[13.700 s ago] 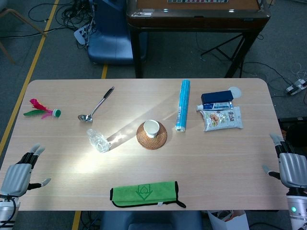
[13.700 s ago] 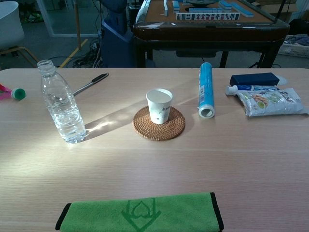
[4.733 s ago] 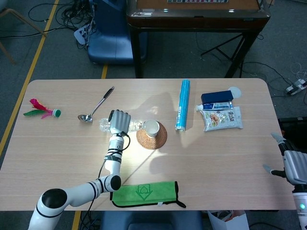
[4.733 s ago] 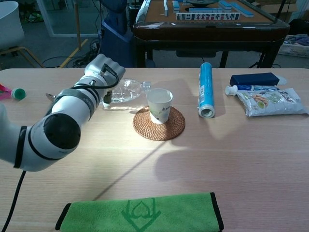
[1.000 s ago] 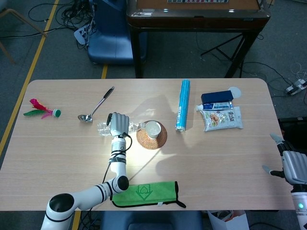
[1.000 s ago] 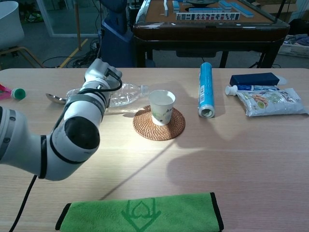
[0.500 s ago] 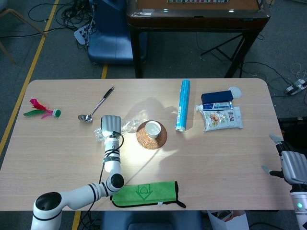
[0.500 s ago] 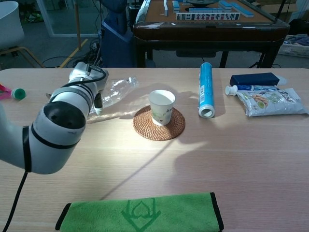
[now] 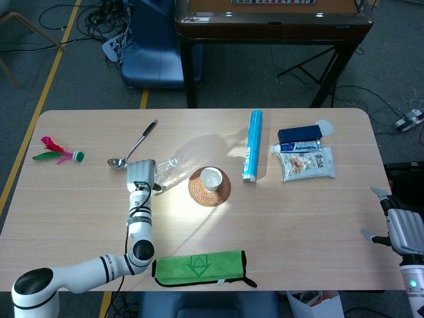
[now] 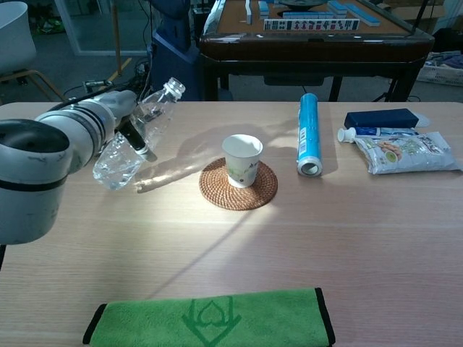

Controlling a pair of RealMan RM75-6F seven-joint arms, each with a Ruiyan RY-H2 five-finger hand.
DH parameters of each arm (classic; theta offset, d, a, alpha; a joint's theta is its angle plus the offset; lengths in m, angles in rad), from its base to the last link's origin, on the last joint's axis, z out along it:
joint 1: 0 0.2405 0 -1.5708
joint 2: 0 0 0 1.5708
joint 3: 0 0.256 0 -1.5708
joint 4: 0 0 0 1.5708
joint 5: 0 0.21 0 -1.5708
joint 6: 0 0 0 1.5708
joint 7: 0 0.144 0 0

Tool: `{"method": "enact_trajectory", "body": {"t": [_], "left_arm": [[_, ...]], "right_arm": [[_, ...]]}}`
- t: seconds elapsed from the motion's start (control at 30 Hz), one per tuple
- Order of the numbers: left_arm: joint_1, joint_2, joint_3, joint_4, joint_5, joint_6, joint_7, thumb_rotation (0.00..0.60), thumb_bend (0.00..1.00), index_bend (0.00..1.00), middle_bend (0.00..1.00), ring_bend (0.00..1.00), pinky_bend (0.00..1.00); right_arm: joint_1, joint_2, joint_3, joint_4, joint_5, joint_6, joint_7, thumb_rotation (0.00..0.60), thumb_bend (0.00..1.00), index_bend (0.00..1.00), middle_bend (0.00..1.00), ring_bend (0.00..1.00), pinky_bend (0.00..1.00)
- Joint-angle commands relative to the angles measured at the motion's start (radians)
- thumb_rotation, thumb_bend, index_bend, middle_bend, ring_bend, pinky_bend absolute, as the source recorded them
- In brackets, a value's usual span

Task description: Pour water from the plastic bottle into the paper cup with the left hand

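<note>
One left hand grips the tilted bottle with its fingers, left of the cup; the right hand rests spread, holding nothing.

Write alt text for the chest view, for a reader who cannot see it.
The left robot hand holds a clear plastic bottle tilted above the table, mouth up and to the right, clear of the paper cup on its woven coaster. A green cloth lies at the near edge.
</note>
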State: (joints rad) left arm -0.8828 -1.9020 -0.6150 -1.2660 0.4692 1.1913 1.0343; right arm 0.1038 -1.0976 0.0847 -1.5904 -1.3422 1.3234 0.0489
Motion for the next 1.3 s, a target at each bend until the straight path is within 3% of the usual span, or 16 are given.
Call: {"method": "enact_trajectory", "body": {"t": [0.03,0.3,0.57,0.83,1.3], "left_arm": [[0.099,0.063,0.034,-0.078,0.128,-0.006,-0.241,0.600,0.02,0.62,0.68,0.58,0.64],[0.223,0.144,0.104,-0.129,0.263,-0.016,-0.530,0.600,0.02,0.60,0.67,0.56,0.64],[0.309,0.174,0.150,-0.098,0.346,-0.035,-0.782,0.600,0.02,0.60,0.67,0.56,0.64],[0.354,0.161,0.203,0.004,0.486,-0.075,-1.059,0.600,0.02,0.58,0.65,0.54,0.62],[0.373,0.094,0.262,0.207,0.624,-0.079,-1.311,0.600,0.02,0.57,0.64,0.54,0.61]], "right_arm": [[0.001,0.001,-0.001,0.000,-0.001,-0.005,0.005,0.600,0.00,0.12,0.18,0.16,0.40],[0.005,0.001,-0.004,0.002,0.001,-0.019,0.010,0.600,0.00,0.12,0.18,0.16,0.40],[0.009,0.000,-0.008,0.003,-0.002,-0.026,0.006,0.600,0.00,0.12,0.18,0.16,0.40],[0.013,0.002,-0.011,0.005,0.001,-0.038,0.010,0.600,0.00,0.12,0.18,0.16,0.40],[0.008,0.007,-0.009,0.001,0.001,-0.027,0.019,0.600,0.00,0.12,0.18,0.16,0.40]]}}
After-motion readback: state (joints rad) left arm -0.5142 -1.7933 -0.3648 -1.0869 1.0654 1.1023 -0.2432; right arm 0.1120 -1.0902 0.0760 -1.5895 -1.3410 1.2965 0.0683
